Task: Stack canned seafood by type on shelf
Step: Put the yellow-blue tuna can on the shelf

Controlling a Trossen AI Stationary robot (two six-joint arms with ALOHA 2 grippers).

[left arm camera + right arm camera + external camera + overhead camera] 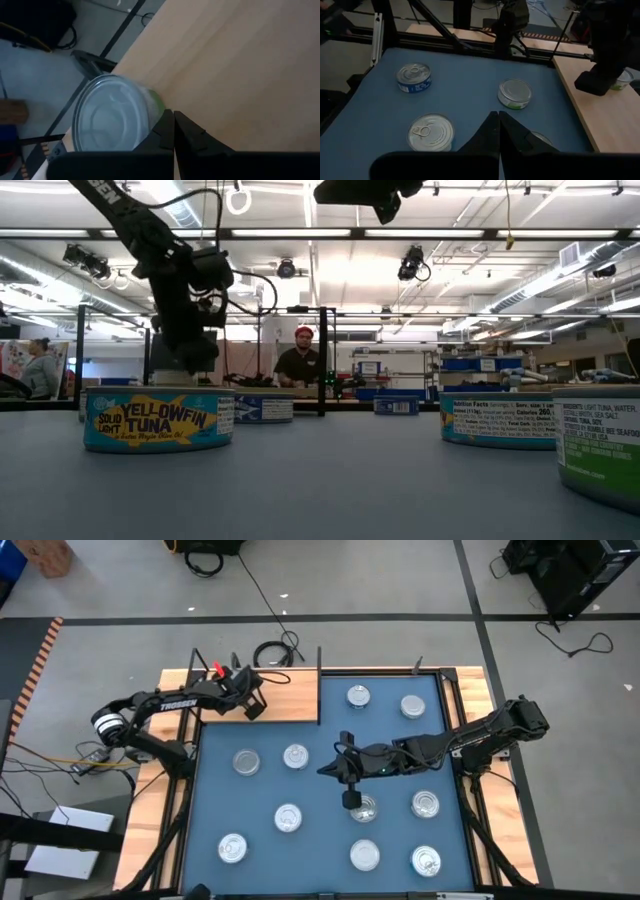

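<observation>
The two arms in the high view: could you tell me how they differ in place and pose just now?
The left gripper is over the shelf, beside a tin standing there; the right gripper is over the blue mat, among loose tins. The left arm reaches along the table's far edge; the right arm stretches in towards the middle. Both have their jaws shut, holding nothing.

The high view looked straight down on the blue mat; the low view sat level on it, facing twelve o'clock; each wrist view hung close above.
</observation>
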